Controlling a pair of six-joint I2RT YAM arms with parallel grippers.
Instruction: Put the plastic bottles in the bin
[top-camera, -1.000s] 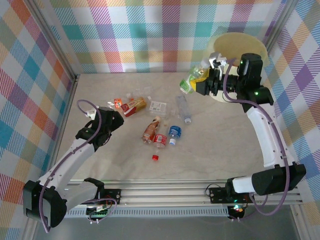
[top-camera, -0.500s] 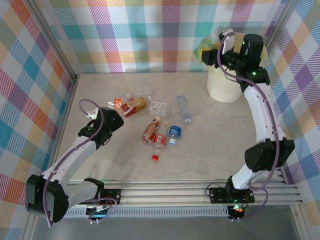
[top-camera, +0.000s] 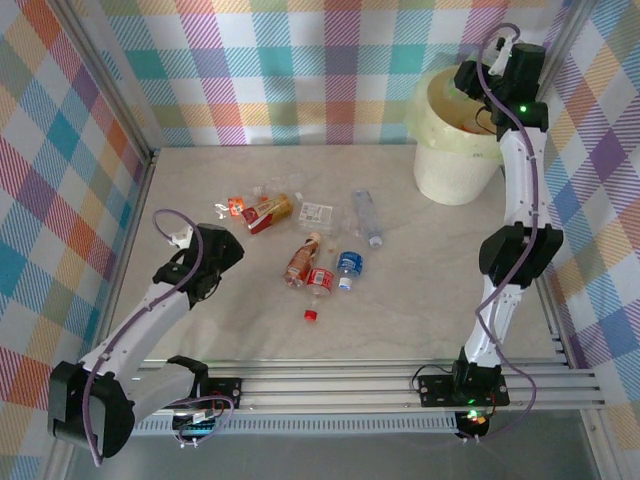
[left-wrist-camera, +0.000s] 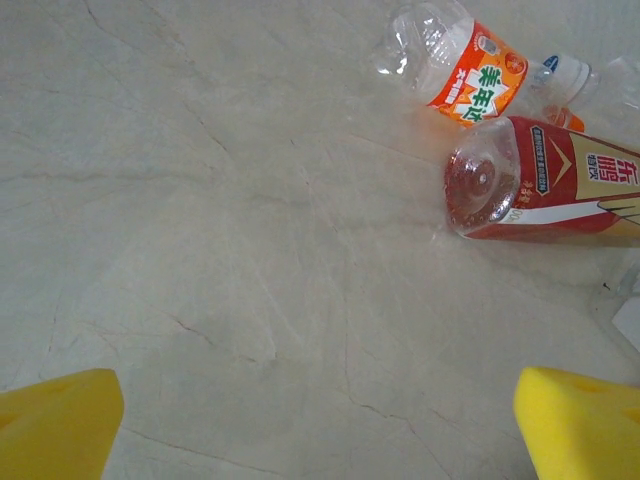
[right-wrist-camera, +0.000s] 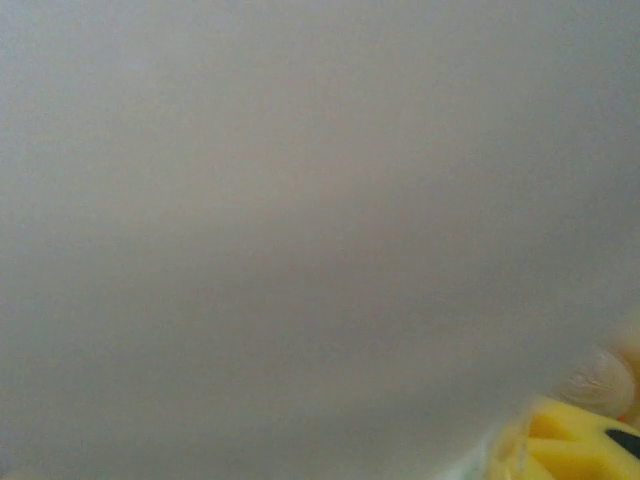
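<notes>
Cream bin (top-camera: 455, 170) stands at one o'clock on our table (top-camera: 430, 290); our right gripper (top-camera: 468, 78) hangs over its mouth, and we cannot tell its grip. Plastic bottles (top-camera: 320, 262) lie scattered mid-table. Our left gripper (left-wrist-camera: 320, 425) gapes wide and empty, with a red-labelled bottle (left-wrist-camera: 545, 195) at its two o'clock.

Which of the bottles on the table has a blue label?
The small bottle just right of the red-labelled bottle in the top view. Only it wears a blue label; its neighbours' labels are red or orange.
</notes>
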